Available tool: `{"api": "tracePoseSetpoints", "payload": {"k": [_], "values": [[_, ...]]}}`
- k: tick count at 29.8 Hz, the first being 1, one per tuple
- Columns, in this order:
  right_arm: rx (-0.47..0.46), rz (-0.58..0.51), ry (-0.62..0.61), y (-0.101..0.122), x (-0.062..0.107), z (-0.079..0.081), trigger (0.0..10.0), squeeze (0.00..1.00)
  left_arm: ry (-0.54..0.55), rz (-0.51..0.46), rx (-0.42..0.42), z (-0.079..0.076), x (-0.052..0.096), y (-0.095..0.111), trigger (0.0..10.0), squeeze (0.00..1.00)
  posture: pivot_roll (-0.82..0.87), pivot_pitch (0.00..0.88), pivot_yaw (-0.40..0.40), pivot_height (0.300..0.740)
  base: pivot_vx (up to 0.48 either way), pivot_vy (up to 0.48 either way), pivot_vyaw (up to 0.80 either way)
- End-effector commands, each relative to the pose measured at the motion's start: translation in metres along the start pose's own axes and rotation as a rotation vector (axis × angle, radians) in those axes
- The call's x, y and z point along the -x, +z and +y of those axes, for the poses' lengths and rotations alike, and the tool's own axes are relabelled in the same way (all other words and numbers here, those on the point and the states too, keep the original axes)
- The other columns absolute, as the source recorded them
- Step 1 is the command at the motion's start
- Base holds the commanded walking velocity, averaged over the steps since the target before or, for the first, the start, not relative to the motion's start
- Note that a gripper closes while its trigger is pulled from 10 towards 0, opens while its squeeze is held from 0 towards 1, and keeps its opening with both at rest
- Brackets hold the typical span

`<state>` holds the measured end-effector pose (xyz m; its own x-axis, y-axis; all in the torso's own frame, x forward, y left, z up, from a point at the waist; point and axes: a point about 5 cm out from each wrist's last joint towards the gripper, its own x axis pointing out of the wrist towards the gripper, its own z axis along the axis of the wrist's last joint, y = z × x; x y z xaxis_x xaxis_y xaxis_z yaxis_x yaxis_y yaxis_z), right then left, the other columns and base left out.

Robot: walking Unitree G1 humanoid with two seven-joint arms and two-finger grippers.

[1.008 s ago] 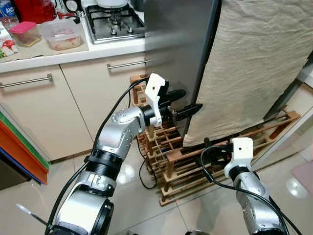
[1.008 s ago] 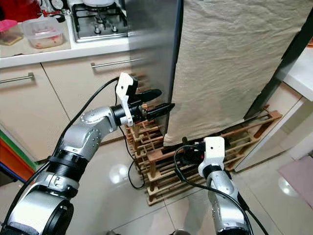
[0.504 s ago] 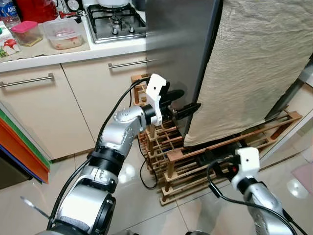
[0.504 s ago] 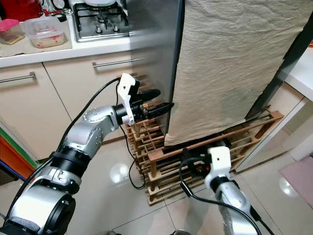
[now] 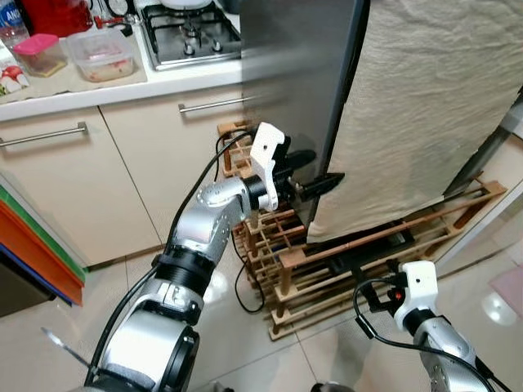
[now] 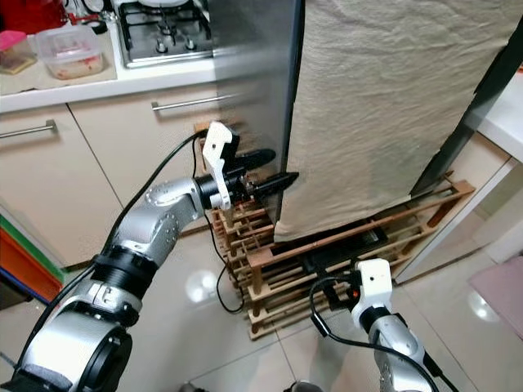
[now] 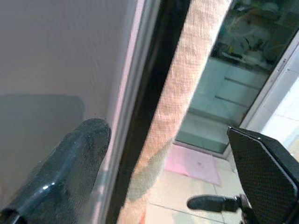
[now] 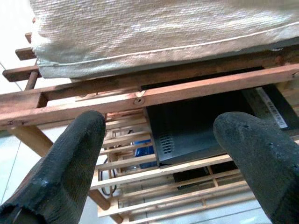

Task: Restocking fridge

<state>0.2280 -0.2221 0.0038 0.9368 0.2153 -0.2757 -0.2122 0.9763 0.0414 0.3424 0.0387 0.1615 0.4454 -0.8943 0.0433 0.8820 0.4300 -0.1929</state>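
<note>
The left hand (image 5: 315, 173), fingers apart, is straddling the cloth-draped fridge door (image 5: 425, 106) edge; hooking behind it before pulling seems wisest.

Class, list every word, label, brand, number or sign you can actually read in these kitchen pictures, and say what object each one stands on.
"AN": the only letters legible, on the label of the bottle at the back of the counter; the rest is cut off.
Carton beside it: printed pictures, text too small to read.
White label strip on the black box under the wooden rack: too blurred to read.
Fridge door, cloth, stove: no text visible.
</note>
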Motion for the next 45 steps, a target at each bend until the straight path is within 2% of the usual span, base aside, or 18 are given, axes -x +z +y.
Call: {"api": "tracePoseSetpoints", "payload": {"k": [1, 11, 17, 20, 24, 29, 36, 38, 40, 42, 45], "values": [[0.001, -0.032, -0.009, 0.004, 0.002, -0.004, 10.0, 0.0, -0.024, -0.005, -0.012, -0.004, -0.001, 0.004, 10.0, 0.0, -0.11, 0.017, 0.046, 0.74, 0.0, 0.0, 0.0], [0.004, -0.069, 0.016, 0.007, 0.003, -0.007, 10.0, 0.0, -0.013, -0.005, -0.009, -0.001, -0.003, 0.005, 10.0, 0.0, -0.1, 0.016, 0.043, 0.74, 0.0, 0.0, 0.0], [0.005, -0.072, 0.013, 0.006, 0.003, -0.006, 10.0, 0.0, -0.031, -0.006, 0.002, -0.003, -0.009, 0.007, 10.0, 0.0, -0.12, 0.024, 0.044, 0.74, 0.0, 0.0, 0.0], [0.004, -0.073, 0.015, 0.007, 0.002, -0.006, 10.0, 0.0, -0.02, -0.035, 0.051, -0.002, -0.013, 0.01, 10.0, 0.0, -0.12, 0.028, 0.044, 0.74, 0.0, 0.0, 0.0], [0.003, -0.076, 0.016, 0.008, 0.001, -0.006, 10.0, 0.0, -0.043, -0.023, 0.023, -0.006, -0.019, 0.011, 10.0, 0.0, -0.12, 0.028, 0.048, 0.74, 0.0, 0.0, 0.0], [0.001, -0.074, 0.018, 0.009, -0.009, 0.004, 10.0, 0.0, -0.052, -0.044, 0.044, -0.007, -0.021, 0.015, 10.0, 0.0, -0.12, 0.03, 0.048, 0.74, 0.0, 0.0, 0.0], [0.002, -0.07, 0.025, 0.009, -0.014, 0.01, 10.0, 0.0, -0.028, -0.023, 0.01, -0.006, -0.025, 0.011, 10.0, 0.0, -0.12, 0.03, 0.045, 0.74, 0.0, 0.0, 0.0], [0.001, -0.069, 0.025, 0.009, -0.015, 0.01, 10.0, 0.0, -0.002, 0.012, -0.079, -0.008, -0.028, 0.006, 10.0, 0.0, -0.12, 0.03, 0.045, 0.74, 0.0, 0.0, 0.0], [0.001, -0.068, 0.025, 0.008, -0.016, 0.01, 10.0, 0.0, 0.011, 0.026, -0.119, -0.008, -0.03, 0.005, 10.0, 0.0, -0.12, 0.03, 0.046, 0.74, 0.0, 0.0, 0.0], [0.0, -0.067, 0.025, 0.008, -0.016, 0.011, 10.0, 0.0, 0.012, 0.029, -0.125, -0.008, -0.03, 0.004, 10.0, 0.0, -0.12, 0.031, 0.047, 0.74, 0.0, 0.0, 0.0], [-0.001, -0.063, 0.026, 0.007, -0.016, 0.011, 10.0, 0.0, -0.018, 0.019, -0.083, -0.011, -0.032, 0.003, 10.0, 0.0, -0.12, 0.031, 0.047, 0.74, 0.0, 0.0, 0.0]]}}
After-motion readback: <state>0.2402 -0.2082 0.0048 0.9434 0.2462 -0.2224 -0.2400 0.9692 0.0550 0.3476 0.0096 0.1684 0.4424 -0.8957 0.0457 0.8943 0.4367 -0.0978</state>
